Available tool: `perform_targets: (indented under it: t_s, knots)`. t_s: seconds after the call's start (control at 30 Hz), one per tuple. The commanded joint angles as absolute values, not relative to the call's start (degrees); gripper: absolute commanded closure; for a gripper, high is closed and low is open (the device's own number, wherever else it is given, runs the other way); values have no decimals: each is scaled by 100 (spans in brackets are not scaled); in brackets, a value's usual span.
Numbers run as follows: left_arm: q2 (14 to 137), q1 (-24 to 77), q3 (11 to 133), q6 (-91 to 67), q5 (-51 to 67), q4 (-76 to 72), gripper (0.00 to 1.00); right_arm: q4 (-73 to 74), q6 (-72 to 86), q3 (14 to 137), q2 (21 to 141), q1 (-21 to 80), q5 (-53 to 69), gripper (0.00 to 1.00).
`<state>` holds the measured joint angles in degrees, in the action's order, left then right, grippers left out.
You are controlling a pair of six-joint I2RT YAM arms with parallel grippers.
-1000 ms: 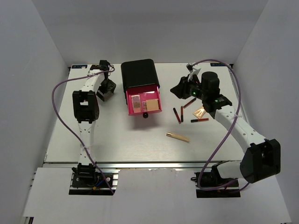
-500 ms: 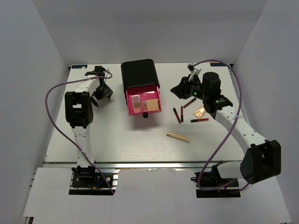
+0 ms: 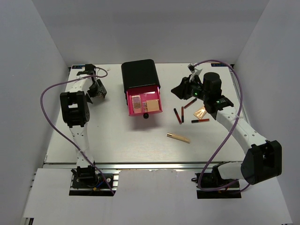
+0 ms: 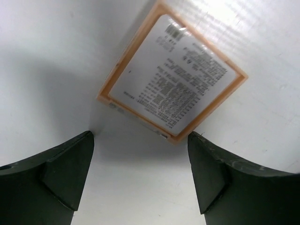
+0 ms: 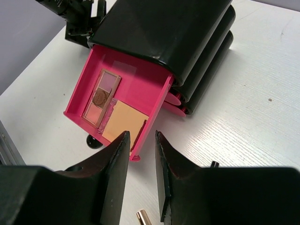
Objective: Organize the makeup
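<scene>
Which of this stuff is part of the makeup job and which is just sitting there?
Job: palette and peach compact in the drawer; labelled compact, left wrist view; four dark-red lip sticks; gold stick; flat peach-gold compact.
Not makeup: black box, purple cables.

L arm [image 3: 75,108]: stretched up left side of table [image 3: 122,140], elbow block raised, wrist bent toward far-left corner. L gripper [image 4: 139,137] tilted down at table, fingers [image 4: 65,171] spread wide, nothing between.
R arm [image 3: 236,126]: reaches fwd + inward from base, wrist high. R gripper [image 5: 141,136] aimed left, off table, fingers [image 5: 115,164] w/ narrow gap, empty.
</scene>
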<state>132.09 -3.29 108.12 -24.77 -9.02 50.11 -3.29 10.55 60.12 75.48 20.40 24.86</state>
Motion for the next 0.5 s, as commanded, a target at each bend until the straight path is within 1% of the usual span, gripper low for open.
perform_targets:
  t_s: [0.0,0.1,0.17,0.33,0.47]
  knots:
    - [13746,-334,10880,-1951,-799,4738,11,-466,1116,6249,7532,2021,2575,66]
    - [13799,-334,11039,-1881,-791,4685,9,-457,1116,6249,7523,2021,2566,66]
    - [13755,-334,11092,-1811,-721,4711,2,-457,1116,6258,7523,2021,2558,66]
    - [13658,-386,10986,-1609,-1290,4895,2,-518,1178,6258,7550,2021,2566,66]
    - [13685,-396,10872,-1310,-1450,4747,2,-571,1195,6258,7541,2013,2566,65]
